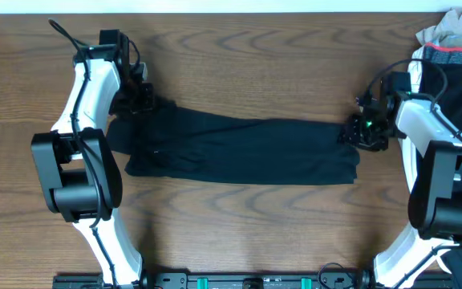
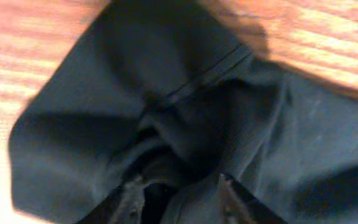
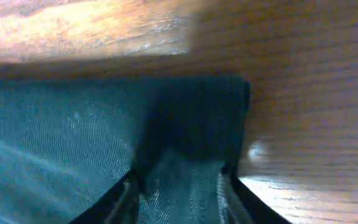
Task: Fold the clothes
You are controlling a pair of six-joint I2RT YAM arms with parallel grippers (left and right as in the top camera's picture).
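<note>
The black T-shirt [image 1: 247, 148] lies on the wooden table as a long band folded lengthwise, running left to right. My left gripper [image 1: 139, 100] is at its upper left end; in the left wrist view the cloth [image 2: 166, 81] bunches into the jaws [image 2: 179, 183], which are closing on it. My right gripper [image 1: 359, 128] is at the right end; in the right wrist view a strip of the cloth [image 3: 73, 137] runs between the jaws [image 3: 180, 177], which are closing on it next to the shirt's corner. No white logo shows.
A heap of other clothes [image 1: 455, 48], grey, black and red, sits at the far right edge behind my right arm. Bare wood [image 1: 247, 64] lies above and below the shirt. The arm bases stand at the front edge.
</note>
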